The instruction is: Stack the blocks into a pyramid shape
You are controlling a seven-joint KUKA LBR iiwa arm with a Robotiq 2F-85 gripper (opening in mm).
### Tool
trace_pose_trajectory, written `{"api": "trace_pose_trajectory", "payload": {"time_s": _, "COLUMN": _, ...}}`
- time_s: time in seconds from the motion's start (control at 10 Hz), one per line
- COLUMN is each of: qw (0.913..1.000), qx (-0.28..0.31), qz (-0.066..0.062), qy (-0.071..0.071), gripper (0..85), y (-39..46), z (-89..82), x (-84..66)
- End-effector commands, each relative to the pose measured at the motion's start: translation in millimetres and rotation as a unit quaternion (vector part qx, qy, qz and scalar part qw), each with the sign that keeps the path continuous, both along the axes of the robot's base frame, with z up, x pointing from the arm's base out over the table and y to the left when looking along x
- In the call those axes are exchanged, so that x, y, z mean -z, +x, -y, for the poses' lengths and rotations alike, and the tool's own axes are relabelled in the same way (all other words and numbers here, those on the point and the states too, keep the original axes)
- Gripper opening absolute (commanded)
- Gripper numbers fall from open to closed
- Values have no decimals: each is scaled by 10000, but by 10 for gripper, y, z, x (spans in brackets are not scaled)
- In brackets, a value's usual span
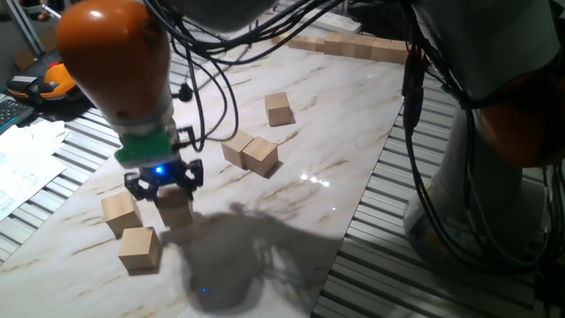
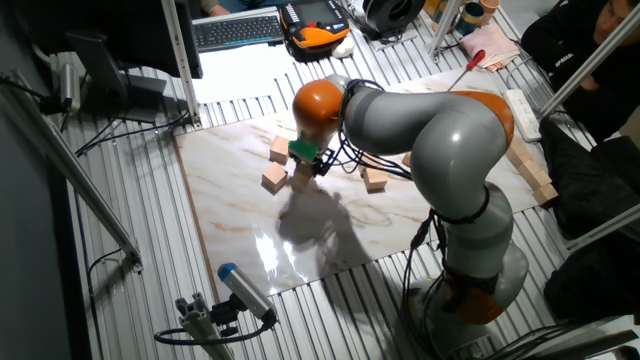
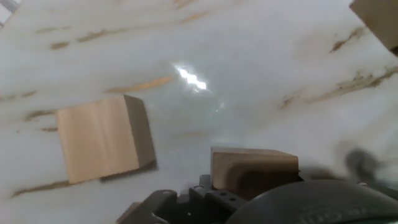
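My gripper [image 1: 164, 187] is shut on one tan wooden block [image 1: 175, 210], held low over the marble board; I cannot tell whether it touches the surface. In the hand view that block [image 3: 254, 168] sits between the fingers at the bottom edge. Two more blocks lie just left of it, one [image 1: 120, 214] beside it and one [image 1: 139, 247] nearer the front; the hand view shows one loose block [image 3: 102, 138] to the left. A touching pair [image 1: 250, 153] lies mid-board, and a single block [image 1: 279, 109] sits farther back. In the other fixed view the gripper [image 2: 304, 168] hangs between blocks [image 2: 274, 179].
A long joined row of tan cubes [image 1: 353, 46] lies along the board's far edge. Slatted metal table [image 1: 415, 177] surrounds the marble board [image 1: 335, 115]. Black cables hang from the arm above the board. An orange device [image 1: 44, 84] and papers sit at the left.
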State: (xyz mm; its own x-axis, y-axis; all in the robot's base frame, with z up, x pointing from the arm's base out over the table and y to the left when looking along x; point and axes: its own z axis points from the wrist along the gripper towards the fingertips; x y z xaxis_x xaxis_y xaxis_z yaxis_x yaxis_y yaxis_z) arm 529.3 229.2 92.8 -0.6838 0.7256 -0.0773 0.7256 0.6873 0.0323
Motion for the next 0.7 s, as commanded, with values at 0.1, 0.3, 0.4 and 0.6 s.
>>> {"api": "trace_pose_trajectory", "payload": {"time_s": 0.1, "qw": 9880, "qx": -1542, "qz": 53, "qy": -17, "gripper": 0, "y": 160, "z": 219, "x": -82}}
{"api": "trace_pose_trajectory", "payload": {"time_s": 0.3, "qw": 9752, "qx": -2207, "qz": 106, "qy": 98, "gripper": 0, "y": 323, "z": 511, "x": -154}}
{"api": "trace_pose_trajectory", "payload": {"time_s": 0.4, "qw": 9710, "qx": -2382, "qz": 130, "qy": 137, "gripper": 0, "y": 377, "z": 625, "x": -172}}
{"api": "trace_pose_trajectory", "payload": {"time_s": 0.6, "qw": 9612, "qx": -2756, "qz": 134, "qy": 64, "gripper": 0, "y": 470, "z": 829, "x": -197}}
